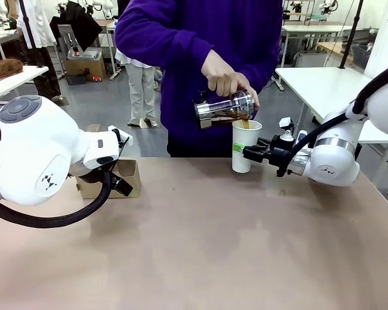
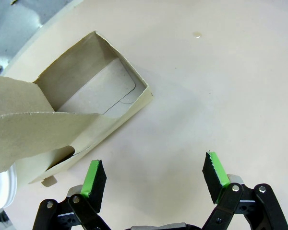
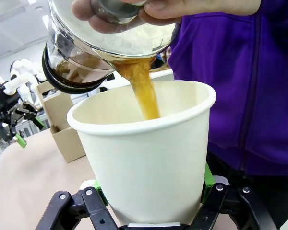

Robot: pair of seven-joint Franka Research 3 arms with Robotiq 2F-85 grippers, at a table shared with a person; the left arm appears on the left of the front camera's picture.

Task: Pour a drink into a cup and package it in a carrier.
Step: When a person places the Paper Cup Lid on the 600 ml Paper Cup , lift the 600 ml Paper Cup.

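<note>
Matt paper cup (image 3: pixel 149 167), glass pitcher (image 3: pixel 72 64), cardboard carrier (image 2: pixel 38 129)

Bright, even overhead lighting recorded throughout. Soft, faint shadows noted on table (image 1: pixel 200 258). Glare observed on glass pitcher (image 3: pixel 81 62); drink (image 3: pixel 143 91) stream rendered slightly smeared. Wide-angle bending detected at wrist-view edges. Front view sharp.

We see a plain white cup (image 1: pixel 246 146), amber-brown drink (image 3: pixel 143 91), a dull brown cardboard carrier (image 1: pixel 125 175), a purple sleeve (image 1: pixel 158 32), a beige worktop (image 1: pixel 213 245), and bright green pads (image 2: pixel 92 176) on the black left gripper (image 2: pixel 153 176).
</note>
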